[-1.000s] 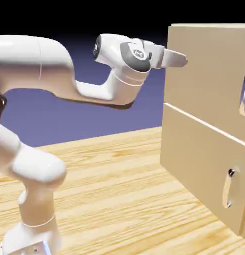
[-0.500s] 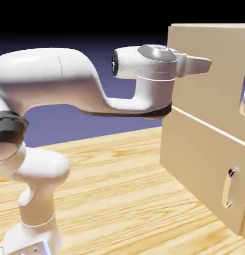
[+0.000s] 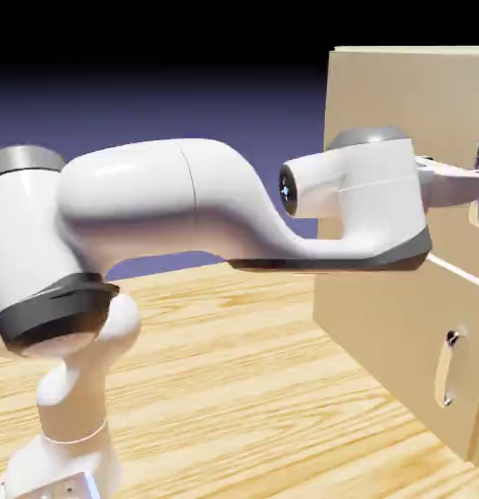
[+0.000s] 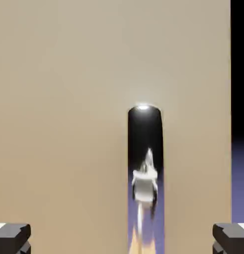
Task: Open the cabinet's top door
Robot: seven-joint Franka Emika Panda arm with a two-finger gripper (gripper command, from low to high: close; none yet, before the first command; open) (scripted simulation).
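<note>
Your jaws point(image 4: 122, 239) are spread around the handle point(image 4: 146, 149), lower centre; the door point(image 4: 69, 124) seems unopened, gripping and pulling remain.

Wood-grain table point(image 3: 223, 361), light, below the pincer in exterior view. Blue-violet backdrop point(image 3: 214, 107) behind the pincer, going black toward the top; also at hand view's right edge.

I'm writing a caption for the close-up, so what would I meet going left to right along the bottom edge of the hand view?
Left finger tip of the tool, a stretch of bare beige door, the shiny upright handle, more of the beige door, right finger tip.
</note>
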